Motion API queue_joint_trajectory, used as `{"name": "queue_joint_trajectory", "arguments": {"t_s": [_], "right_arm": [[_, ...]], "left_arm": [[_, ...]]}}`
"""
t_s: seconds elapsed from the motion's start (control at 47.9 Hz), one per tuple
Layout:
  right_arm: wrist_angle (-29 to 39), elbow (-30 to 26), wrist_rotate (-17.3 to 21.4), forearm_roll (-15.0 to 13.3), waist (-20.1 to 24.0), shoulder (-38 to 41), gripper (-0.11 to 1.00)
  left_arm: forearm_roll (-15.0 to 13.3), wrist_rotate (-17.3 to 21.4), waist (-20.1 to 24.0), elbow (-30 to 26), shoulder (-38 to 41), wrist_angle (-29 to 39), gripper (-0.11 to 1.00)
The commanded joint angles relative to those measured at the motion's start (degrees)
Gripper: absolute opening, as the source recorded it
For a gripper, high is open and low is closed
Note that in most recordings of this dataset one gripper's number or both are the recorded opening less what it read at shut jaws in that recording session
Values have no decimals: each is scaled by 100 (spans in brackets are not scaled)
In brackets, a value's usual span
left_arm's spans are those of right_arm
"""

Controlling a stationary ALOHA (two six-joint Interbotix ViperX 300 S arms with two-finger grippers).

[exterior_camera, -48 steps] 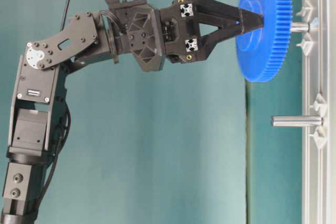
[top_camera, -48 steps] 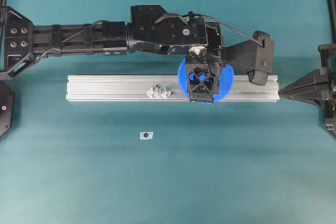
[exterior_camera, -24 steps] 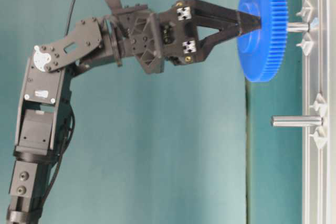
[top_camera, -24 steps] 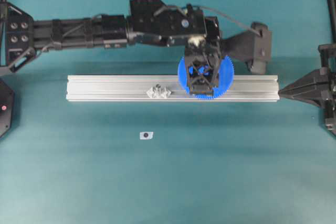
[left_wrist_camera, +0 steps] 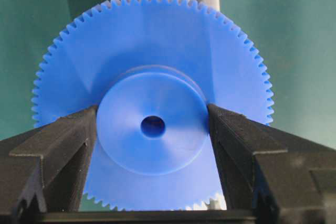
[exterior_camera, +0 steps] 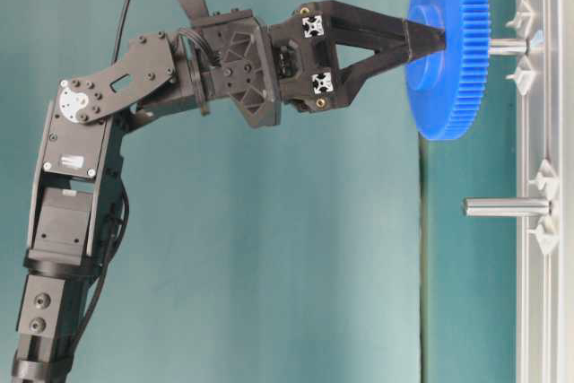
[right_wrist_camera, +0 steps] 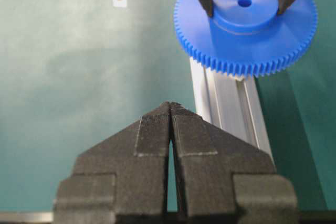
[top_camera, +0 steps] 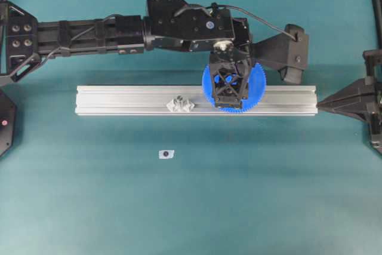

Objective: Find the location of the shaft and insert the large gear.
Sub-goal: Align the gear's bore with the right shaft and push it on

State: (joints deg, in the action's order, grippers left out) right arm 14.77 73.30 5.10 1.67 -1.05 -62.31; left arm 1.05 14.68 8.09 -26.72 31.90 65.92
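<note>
The large gear (top_camera: 258,88), a bright-blue toothed disc, hangs level over the aluminium rail (top_camera: 119,100). My left gripper (left_wrist_camera: 153,124) is shut on its raised hub, one finger (left_wrist_camera: 68,135) on each side. In the table-level view the shaft (exterior_camera: 508,46) stands on the rail right under the gear (exterior_camera: 448,87), its tip hidden behind the disc. The gear's centre hole looks dark in the left wrist view, with no pin tip showing. From overhead the shaft is hidden. My right gripper (right_wrist_camera: 170,106) is shut and empty, just off the rail's right end (top_camera: 318,106).
A second upright pin (exterior_camera: 507,207) with clear tabs at its foot stands on the rail left of the gear (top_camera: 179,103). A small white tag with a dark dot (top_camera: 166,154) lies on the teal mat in front of the rail.
The left gripper has shifted the gear slightly toward the far side of the rail and levelled it over the shaft. The right gripper has not moved.
</note>
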Motion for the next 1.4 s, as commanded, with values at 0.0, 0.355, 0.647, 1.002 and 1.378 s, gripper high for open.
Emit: {"name": "queue_joint_trajectory", "arguments": {"t_s": [0.0,0.355,0.647,1.002,1.378], "right_arm": [[-35,-62,35,-9,-18,18,0],[-35,-62,35,-9,-18,26,0],[-35,-70,35,-9,-18,26,0],[-26,-70,44,-9,-18,26,0],[-26,-97,44,-9,-18,26,0]], "left_arm": [[26,0,132,-62,-105,-18,70],[26,18,132,-79,-132,-79,70],[26,-35,132,-105,-141,-97,70],[26,-79,88,-141,-149,-97,78],[26,-167,26,-325,-158,-26,86]]}}
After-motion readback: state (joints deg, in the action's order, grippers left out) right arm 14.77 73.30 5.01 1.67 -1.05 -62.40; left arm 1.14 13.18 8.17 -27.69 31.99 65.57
